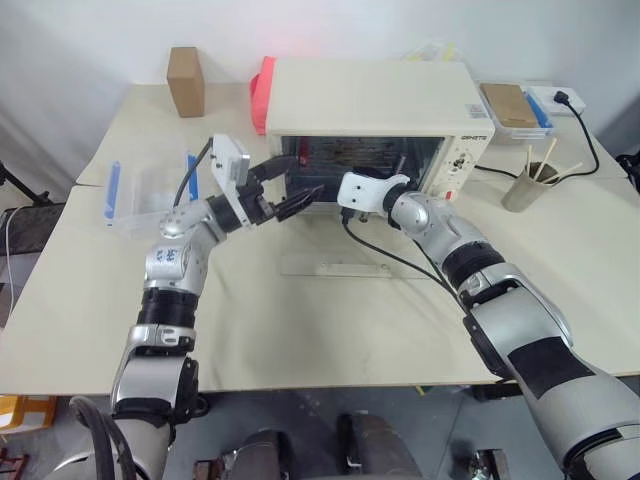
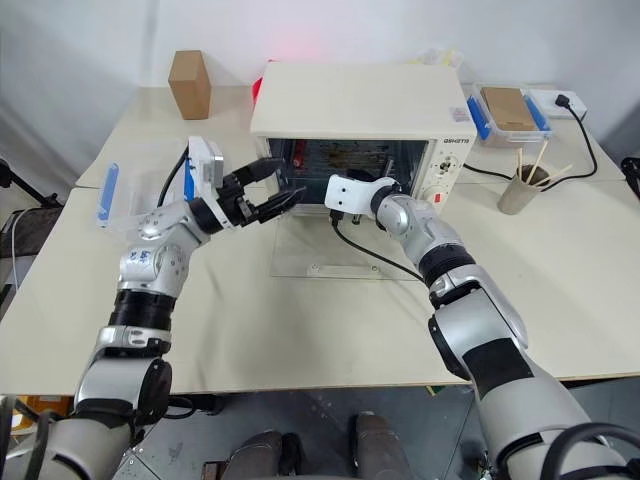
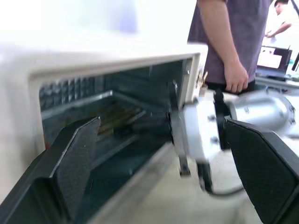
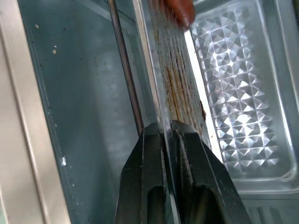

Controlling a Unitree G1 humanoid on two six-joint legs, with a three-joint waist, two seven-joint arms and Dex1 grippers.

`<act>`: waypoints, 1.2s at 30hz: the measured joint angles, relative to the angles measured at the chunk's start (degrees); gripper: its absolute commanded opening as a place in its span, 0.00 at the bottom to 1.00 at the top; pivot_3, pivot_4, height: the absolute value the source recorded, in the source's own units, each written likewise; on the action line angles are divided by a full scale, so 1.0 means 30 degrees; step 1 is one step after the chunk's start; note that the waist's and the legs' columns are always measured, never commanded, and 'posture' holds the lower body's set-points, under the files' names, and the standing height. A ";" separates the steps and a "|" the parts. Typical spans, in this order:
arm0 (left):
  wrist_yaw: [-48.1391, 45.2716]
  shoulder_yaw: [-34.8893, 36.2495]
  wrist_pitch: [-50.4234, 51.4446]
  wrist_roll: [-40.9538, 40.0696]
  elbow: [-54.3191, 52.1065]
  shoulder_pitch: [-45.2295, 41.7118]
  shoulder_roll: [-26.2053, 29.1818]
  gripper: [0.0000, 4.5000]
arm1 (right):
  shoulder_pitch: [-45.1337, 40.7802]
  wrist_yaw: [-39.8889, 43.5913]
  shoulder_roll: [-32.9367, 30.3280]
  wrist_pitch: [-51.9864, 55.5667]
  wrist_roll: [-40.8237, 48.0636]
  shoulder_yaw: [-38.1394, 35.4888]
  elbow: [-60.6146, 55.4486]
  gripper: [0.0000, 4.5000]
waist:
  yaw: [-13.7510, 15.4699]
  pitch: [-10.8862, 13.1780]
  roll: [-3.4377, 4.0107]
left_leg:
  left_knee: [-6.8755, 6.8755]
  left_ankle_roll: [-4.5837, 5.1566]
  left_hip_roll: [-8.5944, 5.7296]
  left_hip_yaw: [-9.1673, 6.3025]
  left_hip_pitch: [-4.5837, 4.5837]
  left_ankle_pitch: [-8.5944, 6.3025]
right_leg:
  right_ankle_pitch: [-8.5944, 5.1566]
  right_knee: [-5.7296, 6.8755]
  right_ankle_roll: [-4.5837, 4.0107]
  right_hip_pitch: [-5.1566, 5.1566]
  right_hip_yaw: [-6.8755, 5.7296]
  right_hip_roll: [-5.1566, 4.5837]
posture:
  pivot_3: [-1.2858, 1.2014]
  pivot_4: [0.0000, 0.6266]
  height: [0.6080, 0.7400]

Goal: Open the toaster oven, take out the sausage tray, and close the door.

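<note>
Right arm reaches into the open oven (image 1: 370, 100), whose door (image 2: 330, 262) lies flat on the table (image 1: 90, 300) below it. Right gripper (image 4: 164, 133) sits inside the cavity, fingers pinched narrow on the near rim of the tray (image 4: 175, 84); a red sausage (image 4: 175, 9) lies at the tray's far end, ahead of the fingertips. Left gripper (image 1: 290, 190) hangs at the mouth of the oven, jaws wide, holding nothing, just beside the right wrist. A person (image 3: 229, 42) stands beyond the oven

Small dark brand mark on toaster oven (image 1: 476, 137), not legible
</note>
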 measured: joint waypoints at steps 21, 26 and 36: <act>-0.0921 0.1125 -0.1846 0.0262 0.6420 -0.3198 -0.0639 1.00 | 1.0224 0.6551 -0.3387 0.4427 0.0699 -0.1430 -1.9531 0.01 | -0.0143 0.0002 -0.0002 | 0.0114 -0.0031 0.0000 -0.0011 -0.0077 0.0026 | 0.0000 0.0110 0.0000 -0.0082 -0.0010 -0.0001 | 0.52 0.24 1.00; -0.1262 0.1517 -0.1665 0.0217 0.7179 -0.3515 -0.0675 1.00 | 1.3033 0.7917 -0.3990 0.6481 0.0293 -0.1767 -2.4030 0.01 | -0.0041 0.0007 -0.0010 | 0.0182 -0.0031 -0.0003 0.0007 -0.0061 0.0025 | -0.0001 0.0092 -0.0001 -0.0080 0.0005 0.0004 | 0.52 0.24 1.00; -0.1806 0.1755 0.1121 0.0167 0.7761 -0.3545 0.0303 1.00 | 1.5653 0.9270 -0.4516 0.8789 -0.0465 -0.2089 -2.7882 0.01 | 0.0198 0.0011 -0.0018 | 0.0233 -0.0022 -0.0012 0.0020 -0.0050 0.0019 | -0.0002 0.0110 -0.0003 -0.0069 0.0025 0.0010 | 0.52 0.24 1.00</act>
